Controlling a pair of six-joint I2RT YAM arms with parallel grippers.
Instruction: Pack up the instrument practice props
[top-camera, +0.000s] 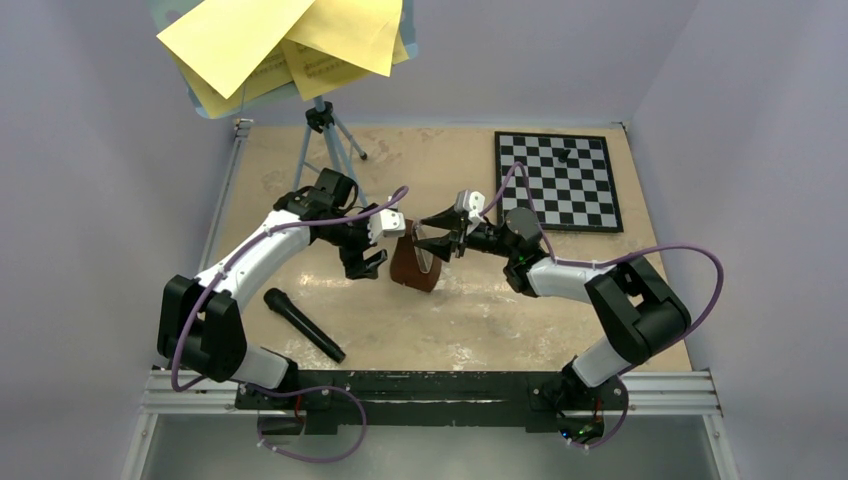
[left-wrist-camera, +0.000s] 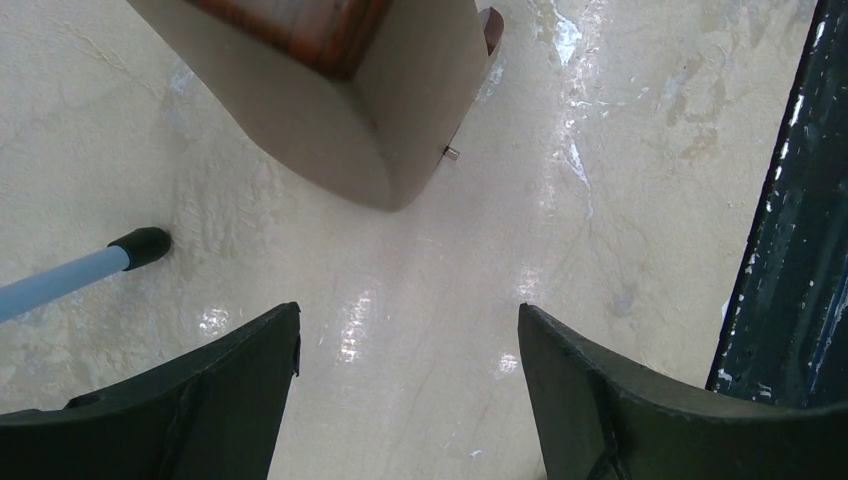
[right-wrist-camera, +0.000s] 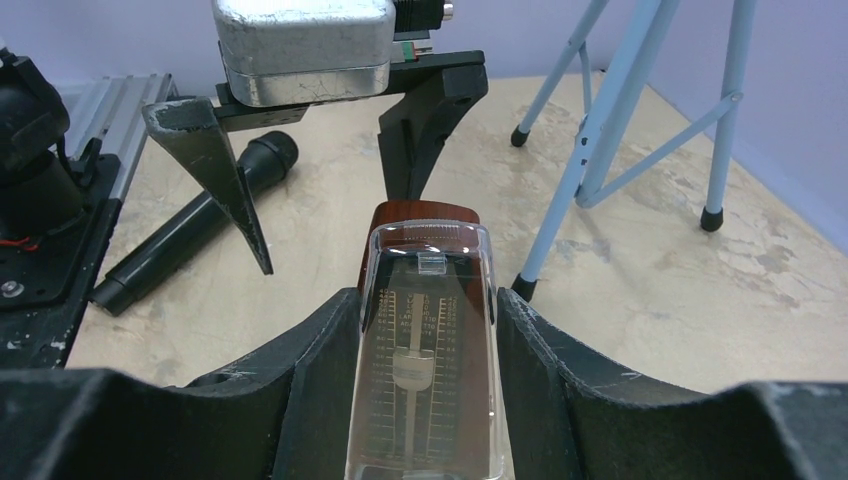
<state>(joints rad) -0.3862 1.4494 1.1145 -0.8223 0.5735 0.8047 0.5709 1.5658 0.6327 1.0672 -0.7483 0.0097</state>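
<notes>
The brown pyramid-shaped metronome (top-camera: 415, 264) with a clear front cover stands tilted at the table's middle. My right gripper (top-camera: 441, 238) is shut on it, with a finger pressed on each side of the cover in the right wrist view (right-wrist-camera: 428, 310). My left gripper (top-camera: 366, 262) is open and empty just left of the metronome; its wrist view (left-wrist-camera: 410, 320) shows the metronome's base (left-wrist-camera: 330, 90) ahead of the jaws. The light-blue tripod music stand (top-camera: 325, 140) stands at the back left. Yellow sheet-music pages (top-camera: 260, 40) lie on its tray.
A black microphone (top-camera: 303, 324) lies on the table near the left arm, also in the right wrist view (right-wrist-camera: 190, 235). A black-and-white chessboard (top-camera: 557, 180) lies at the back right. A tripod foot (left-wrist-camera: 140, 245) is close to my left gripper. Tripod legs (right-wrist-camera: 610, 130) stand behind the metronome.
</notes>
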